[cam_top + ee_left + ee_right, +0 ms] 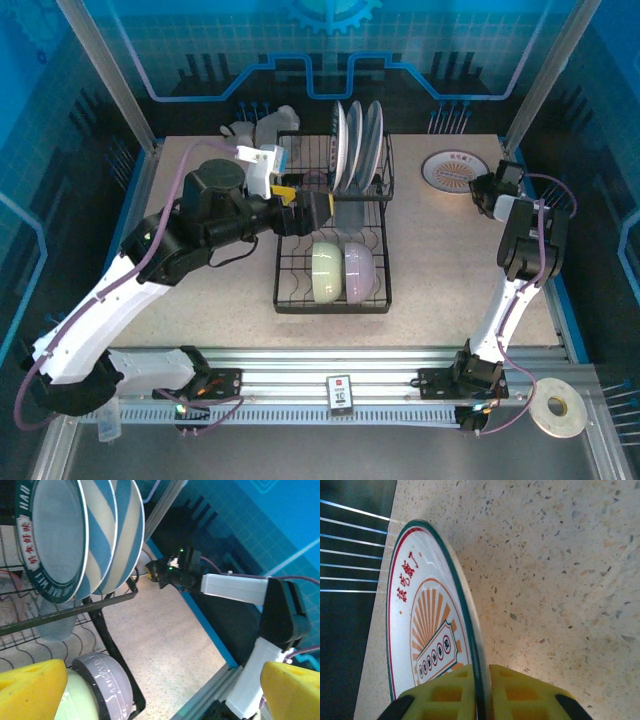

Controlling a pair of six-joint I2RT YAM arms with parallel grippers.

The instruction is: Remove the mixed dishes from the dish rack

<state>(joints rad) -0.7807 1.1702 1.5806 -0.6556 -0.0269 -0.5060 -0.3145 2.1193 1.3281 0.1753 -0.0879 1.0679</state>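
Far right on the table (440, 270), one plate (452, 168) is out of the rack (330, 308) and sits well apart from it, near the far edge; by our reckoning the job is barely begun. Left to unload, as far as we can see, are three plates (355, 140) standing on edge side by side in the slots of the raised far tier, a green bowl (327, 272) and a lavender bowl (360, 270) touching each other in the near part of the rack, and what looks like a blue-grey tumbler (350, 215) under the tier. Anything else in there we cannot make out. The right gripper (481, 680) has its yellow pads (445, 695) close on either side of the plate's rim, the edge running between them. Whether they pinch it or stand just off it we cannot tell, nor whether the plate lies fully flat. It is white and glossy, with a dark green rim, a thin red ring, an orange sunburst and red characters. Of the racked three, two are striped blue and white, and the one nearest the left gripper (298, 200) has a green band with red lettering. That gripper hangs at the rack's left side by the tier, jaws spread wide, holding nothing.
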